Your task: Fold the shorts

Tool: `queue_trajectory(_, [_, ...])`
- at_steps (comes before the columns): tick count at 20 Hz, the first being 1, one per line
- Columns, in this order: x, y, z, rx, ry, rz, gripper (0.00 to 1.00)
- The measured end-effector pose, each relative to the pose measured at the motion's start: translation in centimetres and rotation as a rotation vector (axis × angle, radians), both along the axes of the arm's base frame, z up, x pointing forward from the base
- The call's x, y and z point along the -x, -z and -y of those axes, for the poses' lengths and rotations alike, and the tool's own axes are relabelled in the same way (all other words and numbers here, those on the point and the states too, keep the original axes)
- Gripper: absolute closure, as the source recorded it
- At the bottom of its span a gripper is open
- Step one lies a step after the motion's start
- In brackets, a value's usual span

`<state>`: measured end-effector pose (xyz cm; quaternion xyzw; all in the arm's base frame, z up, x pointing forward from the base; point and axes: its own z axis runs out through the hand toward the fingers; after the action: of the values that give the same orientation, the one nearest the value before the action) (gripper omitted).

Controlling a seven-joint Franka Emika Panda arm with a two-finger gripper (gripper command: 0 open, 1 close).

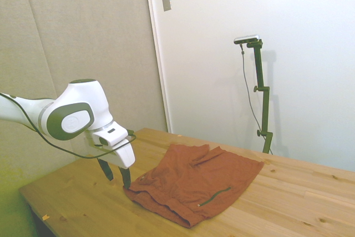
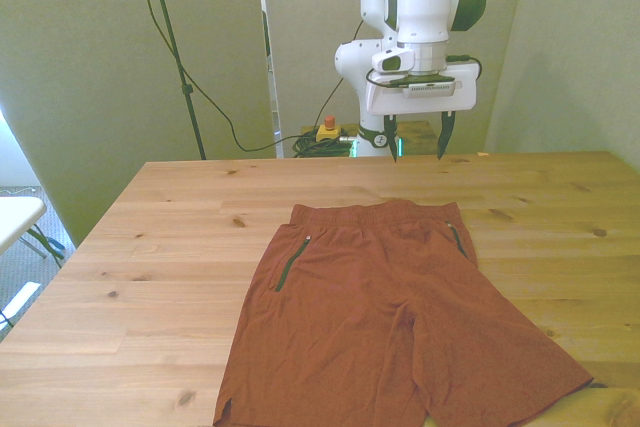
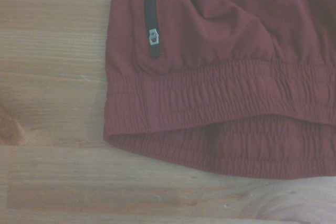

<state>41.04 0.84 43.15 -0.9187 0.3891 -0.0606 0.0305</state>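
Observation:
The rust-orange shorts (image 2: pixel 390 317) lie spread flat on the wooden table (image 2: pixel 150 247), waistband toward the robot's side and legs toward the front view's near edge. A dark zipper pocket (image 2: pixel 291 267) runs down each side. My gripper (image 2: pixel 418 139) hangs open a little above the table just behind the waistband, toward the front view's right side of it. From the side, the shorts (image 1: pixel 194 184) lie wrinkled beside the gripper (image 1: pixel 116 176), whose fingers point down near the waistband corner. Up close, the wrist camera picks out the elastic waistband (image 3: pixel 220 103) and a zipper pull (image 3: pixel 153 38).
Bare table wood surrounds the shorts on the front view's left and right. A red-and-yellow button box (image 2: pixel 327 129) and cables sit behind the table's far edge. A white door (image 1: pixel 249 54) stands behind the table in the side view.

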Motion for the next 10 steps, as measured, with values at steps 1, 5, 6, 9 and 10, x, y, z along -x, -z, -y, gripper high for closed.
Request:
queue_trajectory(1, [0.0,0.0,0.0,0.0,-0.001,-0.001,0.0])
queue_trajectory(5, [-0.7,-0.3,0.0,0.01,-0.009,0.003,0.0])
queue_trajectory(6, [-1.2,-0.4,-0.2,0.011,-0.013,0.006,0.0])
queue_trajectory(9, [-3.1,-0.2,-1.9,0.076,-0.045,0.0,0.0])
queue_trajectory(10, [-3.8,0.3,-2.8,0.129,-0.062,0.001,0.0])
